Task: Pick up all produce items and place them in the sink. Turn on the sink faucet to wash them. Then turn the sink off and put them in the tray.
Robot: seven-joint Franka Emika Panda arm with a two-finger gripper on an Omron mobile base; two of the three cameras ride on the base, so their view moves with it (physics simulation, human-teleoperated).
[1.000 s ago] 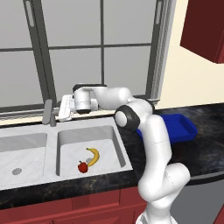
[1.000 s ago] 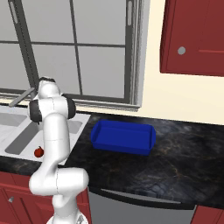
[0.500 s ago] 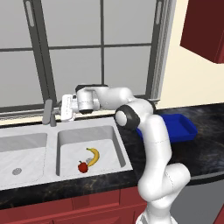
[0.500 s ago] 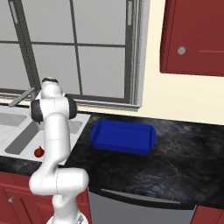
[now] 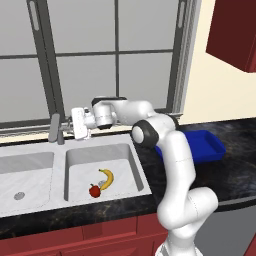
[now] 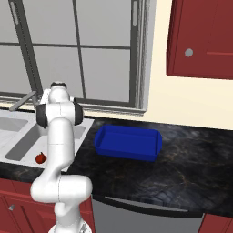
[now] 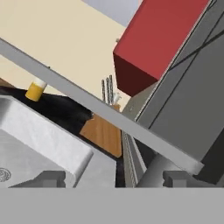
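Observation:
The curved yellow banana [image 5: 106, 177] and the small red fruit [image 5: 94, 190] lie side by side on the floor of the right basin of the light-grey sink [image 5: 30, 162]. The red fruit [image 6: 41, 158] also peeks out beside the arm in the right base view. The grey faucet [image 5: 54, 128] stands behind the divider between the basins. My gripper [image 5: 71, 126] is level with it, just to its right, pointing at it. In the hand view the gripper [image 7: 113, 177] is open, and the faucet's grey bar [image 7: 100, 109] crosses diagonally above the fingertips [image 7: 50, 177]. The blue tray [image 5: 192, 145] sits on the counter to the right.
A wooden knife block [image 7: 105, 131] and a yellow squeeze bottle [image 7: 35, 91] stand on the black counter beyond the sink. The window sill runs close behind the faucet. A red wall cabinet [image 6: 202, 38] hangs above the counter at the right.
The hand has edged slightly to the right beside the faucet. The banana and the red fruit have stayed where they were in the basin.

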